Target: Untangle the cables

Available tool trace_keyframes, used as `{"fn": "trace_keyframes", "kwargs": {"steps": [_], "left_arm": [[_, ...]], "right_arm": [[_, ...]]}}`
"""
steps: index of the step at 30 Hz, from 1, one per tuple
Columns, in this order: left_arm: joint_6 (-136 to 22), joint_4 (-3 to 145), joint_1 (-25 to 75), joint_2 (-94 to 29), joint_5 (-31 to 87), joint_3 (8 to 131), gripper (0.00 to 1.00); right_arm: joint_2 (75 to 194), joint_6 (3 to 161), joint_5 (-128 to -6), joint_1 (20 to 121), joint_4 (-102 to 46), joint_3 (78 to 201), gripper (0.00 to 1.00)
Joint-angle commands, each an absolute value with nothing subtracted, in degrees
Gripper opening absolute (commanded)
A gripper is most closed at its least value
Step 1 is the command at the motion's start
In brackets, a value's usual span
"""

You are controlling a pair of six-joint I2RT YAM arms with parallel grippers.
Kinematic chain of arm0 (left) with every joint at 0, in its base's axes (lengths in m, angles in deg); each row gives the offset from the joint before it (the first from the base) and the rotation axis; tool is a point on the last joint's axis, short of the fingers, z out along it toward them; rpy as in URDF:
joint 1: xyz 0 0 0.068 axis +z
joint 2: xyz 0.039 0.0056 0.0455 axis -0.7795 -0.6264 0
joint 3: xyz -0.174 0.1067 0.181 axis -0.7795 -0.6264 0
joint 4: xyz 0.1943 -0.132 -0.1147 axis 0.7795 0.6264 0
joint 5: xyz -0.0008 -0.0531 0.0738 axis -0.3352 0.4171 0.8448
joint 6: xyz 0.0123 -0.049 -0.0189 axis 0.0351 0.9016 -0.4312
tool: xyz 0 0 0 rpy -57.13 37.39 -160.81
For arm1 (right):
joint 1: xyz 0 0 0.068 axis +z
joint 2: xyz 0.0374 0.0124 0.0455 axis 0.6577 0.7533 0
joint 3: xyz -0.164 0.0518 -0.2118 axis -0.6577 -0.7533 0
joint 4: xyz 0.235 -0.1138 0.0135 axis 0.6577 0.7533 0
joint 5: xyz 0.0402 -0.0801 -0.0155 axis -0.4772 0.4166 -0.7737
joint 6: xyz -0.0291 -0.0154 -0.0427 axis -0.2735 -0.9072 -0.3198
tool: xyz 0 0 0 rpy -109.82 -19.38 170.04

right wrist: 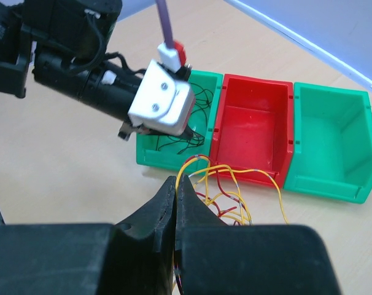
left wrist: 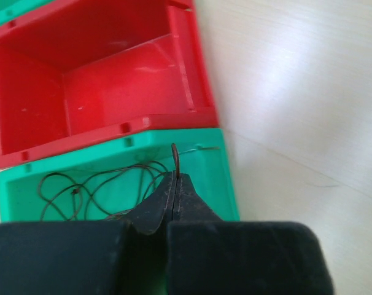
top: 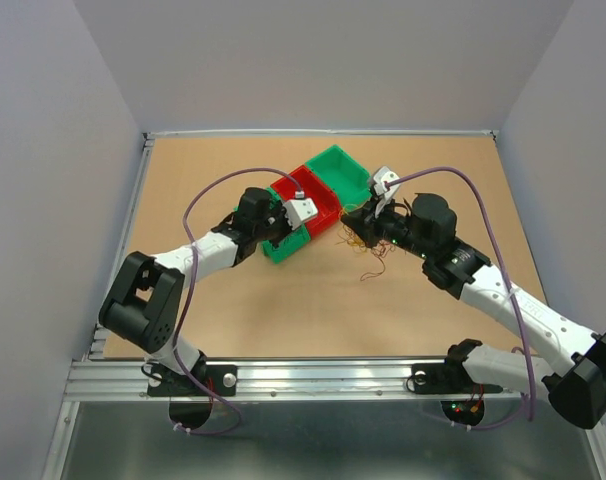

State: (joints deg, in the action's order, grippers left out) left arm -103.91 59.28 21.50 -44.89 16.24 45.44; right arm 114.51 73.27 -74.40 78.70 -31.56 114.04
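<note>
Near the middle of the matte tan worktop [top: 283,320] three glossy moulded plastic bins sit in a touching row, all boxy and open-topped: a green bin [left wrist: 226,184], a red bin [left wrist: 192,74] and a second green bin [right wrist: 333,141]. Hair-thin dark cables [left wrist: 75,192] lie in loose curls on the floor of the first green bin. The left fingers [left wrist: 155,209], black and wedge-shaped, hang over that bin. They are pressed flat together and pinch a single dark strand [left wrist: 175,158], whose end pokes up just past the tips. In the air above the worktop, a springy snarl of red and yellow cables [right wrist: 226,196] hangs from the right fingers in loops and kinks. These fingers [right wrist: 158,212], the same black wedges, are also closed tight, with the snarl bunched at their tips and a strand caught in the seam between them.
</note>
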Motion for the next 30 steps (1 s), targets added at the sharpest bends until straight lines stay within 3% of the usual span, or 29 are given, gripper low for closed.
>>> {"fn": "trace_keyframes", "kwargs": {"steps": [1,14,18,22,27,30], "left_arm": [[-100.9,59.3,24.9,-47.0,17.0,49.8,0.00],[-103.1,63.4,25.8,-55.6,31.1,53.3,0.00],[-102.6,62.2,25.9,-56.3,33.1,53.4,0.10],[-101.3,57.3,26.0,-48.6,31.6,49.1,0.41],[-100.1,55.1,26.0,-40.1,29.6,45.7,0.56],[-98.9,48.9,26.0,-33.2,29.2,41.3,0.72]], "right_arm": [[112.4,72.3,-73.6,79.1,-33.0,116.1,0.01],[113.2,72.3,-71.5,79.0,-33.0,116.2,0.01],[113.9,72.4,-69.4,79.0,-33.0,116.4,0.01],[113.5,72.6,-68.9,79.0,-33.3,116.5,0.01],[112.6,73.7,-70.3,79.1,-35.5,116.3,0.01],[112.0,74.6,-72.1,79.0,-37.7,115.6,0.01]]}}
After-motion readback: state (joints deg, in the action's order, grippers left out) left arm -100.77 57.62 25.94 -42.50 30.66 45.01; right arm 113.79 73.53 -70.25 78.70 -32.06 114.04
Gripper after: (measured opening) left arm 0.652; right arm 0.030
